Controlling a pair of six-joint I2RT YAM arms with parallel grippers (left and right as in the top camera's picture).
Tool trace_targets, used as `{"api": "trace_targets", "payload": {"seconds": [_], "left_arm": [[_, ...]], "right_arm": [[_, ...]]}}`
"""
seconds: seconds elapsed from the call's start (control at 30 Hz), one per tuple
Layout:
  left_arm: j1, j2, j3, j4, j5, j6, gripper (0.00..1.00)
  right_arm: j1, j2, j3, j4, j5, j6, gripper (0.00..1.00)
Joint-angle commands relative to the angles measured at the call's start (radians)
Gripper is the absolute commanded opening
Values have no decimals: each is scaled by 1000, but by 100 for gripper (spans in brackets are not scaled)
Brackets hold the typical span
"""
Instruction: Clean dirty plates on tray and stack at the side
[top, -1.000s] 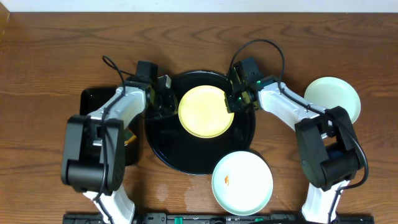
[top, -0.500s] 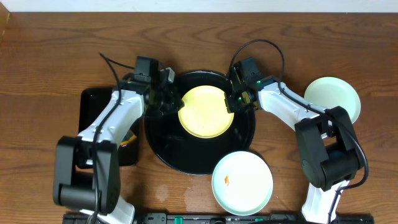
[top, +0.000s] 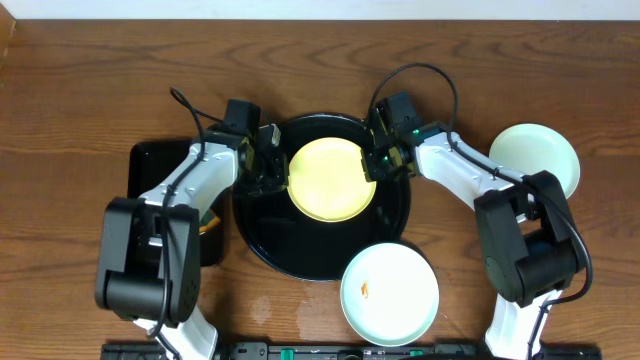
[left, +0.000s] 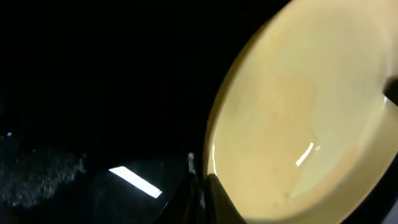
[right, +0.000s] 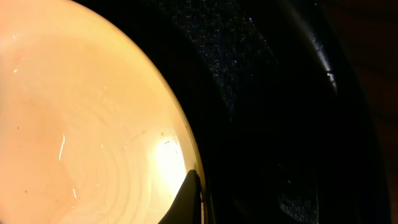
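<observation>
**Yellow plate on the tray, a gripper on each side**

So the yellow plate sits in the upper half of the round black tray, and both arms reach in on it from opposite sides. The right gripper is at the plate's right rim with its jaws pinched together on that rim (in the right wrist view a dark fingertip lies right over the edge). The left gripper is at the left rim with its jaws closed too. I honestly can't tell whether it has the plate or anything else, since the left wrist view is mostly black tray and yellow glaze.

One mint plate with an orange smear hangs over the tray's rim on the side nearest the robot's base. The other mint plate is off on the table to the right, well apart from the tray. A rectangular black tray lies under the left arm.
</observation>
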Motion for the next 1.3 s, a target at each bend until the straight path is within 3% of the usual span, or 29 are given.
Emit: {"api": "trace_targets", "payload": {"seconds": [0.0, 0.4, 0.7, 0.87, 1.0, 1.03, 1.13, 1.17, 1.27], "left_arm": [[-2, 38, -25, 7, -28, 18, 8], [-1, 79, -33, 34, -92, 16, 7], [2, 137, -33, 60, -101, 16, 8], [3, 137, -33, 64, -99, 17, 8], [3, 137, -33, 64, -99, 17, 7], [3, 137, -33, 64, -99, 17, 8], [3, 137, -33, 64, -99, 17, 8], [3, 137, -33, 64, -99, 17, 7], [3, 136, -26, 63, -99, 17, 7]], "right_arm": [[-3, 36, -20, -19, -6, -3, 1], [-5, -2, -19, -52, -86, -4, 1], [-16, -21, -19, -52, -389, -16, 4], [-16, -21, -19, -21, -543, -27, 18], [-14, -21, -19, 8, -605, -26, 43], [-14, -21, -19, 12, -605, -21, 40], [-14, -21, -19, 19, -604, -15, 8], [-14, -21, -19, 23, -604, -15, 2], [-14, -21, -19, 38, -604, -14, 1]]}}
